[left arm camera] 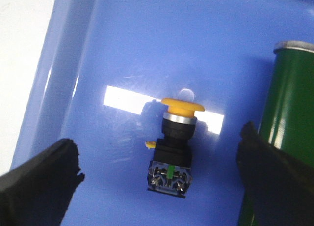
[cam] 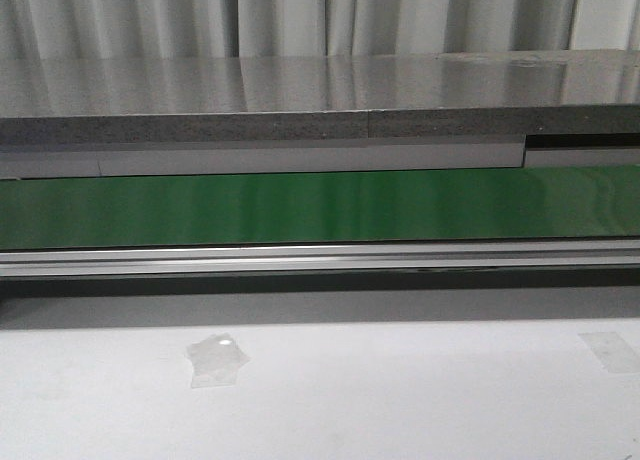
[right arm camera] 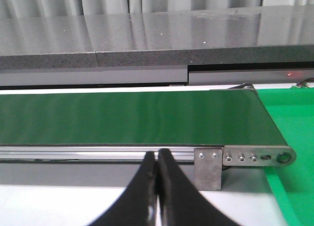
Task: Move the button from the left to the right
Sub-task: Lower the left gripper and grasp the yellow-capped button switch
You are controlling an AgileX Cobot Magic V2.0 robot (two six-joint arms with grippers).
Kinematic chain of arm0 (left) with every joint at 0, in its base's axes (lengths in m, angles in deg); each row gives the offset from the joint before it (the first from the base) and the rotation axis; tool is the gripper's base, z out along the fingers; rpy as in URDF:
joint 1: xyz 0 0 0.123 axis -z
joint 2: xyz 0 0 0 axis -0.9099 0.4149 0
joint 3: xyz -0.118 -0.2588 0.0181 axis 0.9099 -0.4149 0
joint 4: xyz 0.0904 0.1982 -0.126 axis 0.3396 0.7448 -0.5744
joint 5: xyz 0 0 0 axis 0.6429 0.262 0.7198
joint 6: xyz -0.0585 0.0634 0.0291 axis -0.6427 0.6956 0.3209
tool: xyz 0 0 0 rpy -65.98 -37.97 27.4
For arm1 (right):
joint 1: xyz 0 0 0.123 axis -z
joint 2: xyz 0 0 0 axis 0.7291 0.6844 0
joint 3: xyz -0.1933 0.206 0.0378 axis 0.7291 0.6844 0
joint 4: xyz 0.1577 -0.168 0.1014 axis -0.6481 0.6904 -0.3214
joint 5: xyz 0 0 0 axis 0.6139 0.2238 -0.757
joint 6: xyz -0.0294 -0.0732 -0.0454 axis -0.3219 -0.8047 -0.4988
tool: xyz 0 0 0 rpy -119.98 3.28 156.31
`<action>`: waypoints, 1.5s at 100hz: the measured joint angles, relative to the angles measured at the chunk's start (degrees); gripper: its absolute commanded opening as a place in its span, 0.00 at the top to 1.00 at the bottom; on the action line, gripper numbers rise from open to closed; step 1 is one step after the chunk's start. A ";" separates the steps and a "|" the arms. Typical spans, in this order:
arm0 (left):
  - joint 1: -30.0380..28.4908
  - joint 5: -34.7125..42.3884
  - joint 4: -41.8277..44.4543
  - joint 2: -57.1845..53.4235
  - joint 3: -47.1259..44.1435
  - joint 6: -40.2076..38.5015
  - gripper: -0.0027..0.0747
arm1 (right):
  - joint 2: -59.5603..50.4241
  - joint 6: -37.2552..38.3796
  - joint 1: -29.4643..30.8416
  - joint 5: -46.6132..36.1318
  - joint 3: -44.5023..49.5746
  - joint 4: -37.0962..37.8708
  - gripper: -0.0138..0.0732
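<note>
The left gripper (left arm camera: 157, 174) hung with its jaws spread wide over a blue tray (left arm camera: 73, 59), the button (left arm camera: 175, 145) lying on its side on the tray floor between the two black fingertips (left arm camera: 41, 179) and touched by neither. Its yellow head pointed away from the wrist and its dark body, with a small green mark, toward it. The rounded end of a green conveyor belt lay just beside the right fingertip, so a clean pick would likely mean descending straight, centring on the dark body rather than the rounded head, and keeping that finger off the belt. The right gripper (right arm camera: 157, 186) faced the green conveyor belt (right arm camera: 127, 118) with its fingers pressed together and nothing between them. The front view showed only the belt, a grey counter (cam: 300, 90) and the white table (cam: 400, 390); neither arm, the tray nor any drop-off spot appeared there. The belt was cut off at the frame edge, and whether the button rested flat or slightly tilted could not be made out
</note>
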 measured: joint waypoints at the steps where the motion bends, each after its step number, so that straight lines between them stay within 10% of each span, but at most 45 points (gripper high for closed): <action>1: 0.00 0.02 0.00 0.13 0.00 0.00 0.17 | 0.00 0.00 0.00 0.00 0.00 0.00 0.92; 116: 0.00 2.86 0.00 12.94 0.25 0.20 0.17 | 0.00 0.00 0.00 0.00 0.00 0.00 0.92; 130: 0.00 2.99 -0.31 13.16 0.28 0.20 0.30 | 0.00 0.00 0.00 0.00 0.00 0.00 0.92; 150: 0.00 2.99 -0.53 13.16 0.28 0.20 0.72 | 0.00 0.00 0.00 0.00 0.00 0.00 0.92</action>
